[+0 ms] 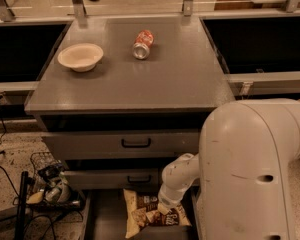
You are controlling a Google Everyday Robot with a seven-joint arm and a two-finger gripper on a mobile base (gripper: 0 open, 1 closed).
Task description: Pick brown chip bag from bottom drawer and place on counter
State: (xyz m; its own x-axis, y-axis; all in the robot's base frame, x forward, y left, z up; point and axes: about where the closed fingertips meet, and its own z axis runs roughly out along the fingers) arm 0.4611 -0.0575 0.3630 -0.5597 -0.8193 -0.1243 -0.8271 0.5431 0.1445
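At the lower right the robot's white arm (250,169) fills the near view. Its gripper (166,209) reaches down at bottom centre onto the brown chip bag (146,215); it is closed. The bag hangs from the gripper above the open bottom drawer (102,215), right of its middle. It is likely light, soft, crinkly and slippery, with fragile chips, so a gentle pinch on a crimped end or loose fold should suit. Above are two closed drawers (90,145), then the counter (140,84) holding a bowl (80,57) and a soda can (143,44).
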